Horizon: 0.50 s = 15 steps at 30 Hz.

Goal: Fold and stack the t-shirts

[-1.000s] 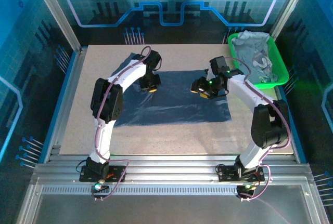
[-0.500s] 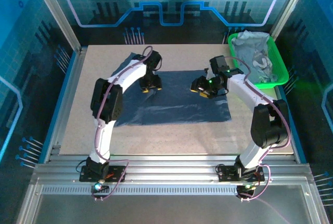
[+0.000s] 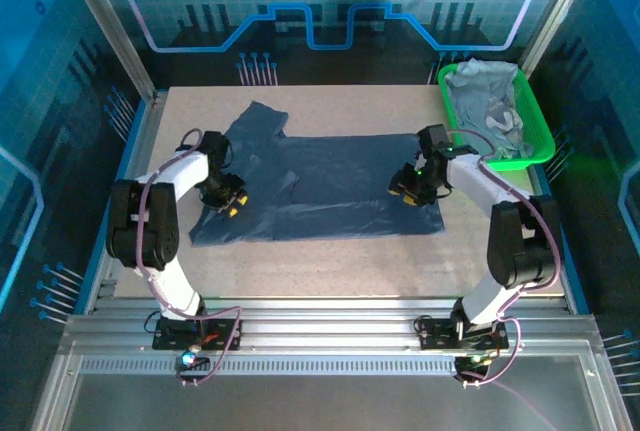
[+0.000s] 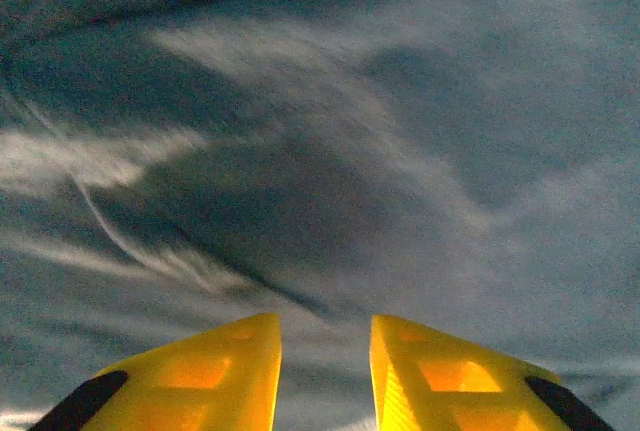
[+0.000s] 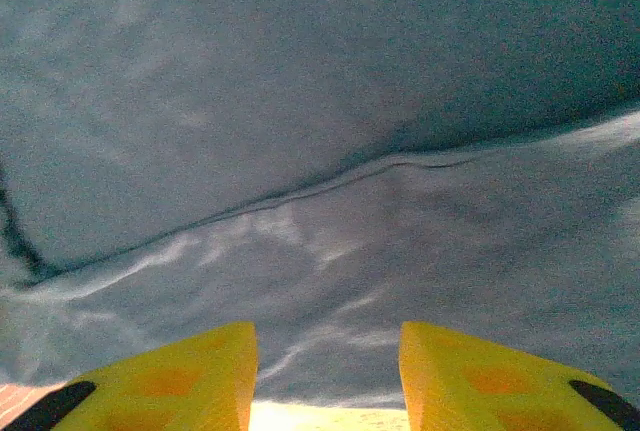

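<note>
The dark shirt (image 3: 340,186) lies spread across the middle of the table (image 3: 330,261), 1 sleeve reaching toward 11 o'clock and some loose creases near its 9 o'clock side. It looks partly folded rather than flat: I see a long straight edge and a doubled strip along its 6 o'clock side.

The left gripper (image 3: 233,205) sits at the shirt's 8 o'clock edge. In the left wrist view its yellow fingers (image 4: 220,371) stand a little apart over blurred, wrinkled cloth, with nothing pinched between them that I can see. The right gripper (image 3: 408,191) is at the shirt's 4 o'clock corner. In the right wrist view its jaws are parted wider, the hem running across above them and a pale strip of table showing in the gap, so it reads as released too.

The green tray (image 3: 530,156) at 2 o'clock holds a heap of paler shirts (image 3: 485,101), crumpled and untouched.

By my judgement the task is at an early stage: 1 shirt is partly folded, 0 shirts are fully folded, no stack exists on the table, and every shirt in the tray is left to do.
</note>
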{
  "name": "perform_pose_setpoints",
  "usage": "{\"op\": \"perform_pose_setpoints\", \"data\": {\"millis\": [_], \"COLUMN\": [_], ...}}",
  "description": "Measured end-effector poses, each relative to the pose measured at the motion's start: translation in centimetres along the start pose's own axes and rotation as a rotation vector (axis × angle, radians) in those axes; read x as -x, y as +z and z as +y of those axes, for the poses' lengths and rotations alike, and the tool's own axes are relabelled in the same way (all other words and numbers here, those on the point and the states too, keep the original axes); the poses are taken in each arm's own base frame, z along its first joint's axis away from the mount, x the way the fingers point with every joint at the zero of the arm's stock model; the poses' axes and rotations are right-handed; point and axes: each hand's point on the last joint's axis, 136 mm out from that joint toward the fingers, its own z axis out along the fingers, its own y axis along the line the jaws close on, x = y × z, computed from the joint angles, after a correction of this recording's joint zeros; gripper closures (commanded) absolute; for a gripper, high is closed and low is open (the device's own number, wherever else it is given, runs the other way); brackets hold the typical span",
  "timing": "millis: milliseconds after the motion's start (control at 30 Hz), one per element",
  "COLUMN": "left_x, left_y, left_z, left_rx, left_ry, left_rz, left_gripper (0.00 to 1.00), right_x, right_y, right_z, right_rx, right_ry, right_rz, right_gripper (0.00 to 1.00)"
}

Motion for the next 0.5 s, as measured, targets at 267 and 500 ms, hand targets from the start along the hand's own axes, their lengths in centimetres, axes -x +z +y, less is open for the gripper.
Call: {"op": "perform_pose_setpoints", "data": {"millis": [267, 500], "left_x": [2.9, 3.1], "left_y": [0.6, 0.0], "left_z": [3.6, 3.5], "left_rx": [0.074, 0.059], "left_ry": [-0.125, -0.139], "left_rz": [-0.06, -0.08], "left_gripper": [0.73, 0.62], "right_x": [-0.8, -1.3], "right_y": [2.8, 2.6], "right_z": [-5.4, -6.8], "right_rx": [-0.206, -0.286], "right_ry": [0.096, 0.114], "right_rz": [0.084, 0.089], "right_gripper": [0.58, 0.58]}}
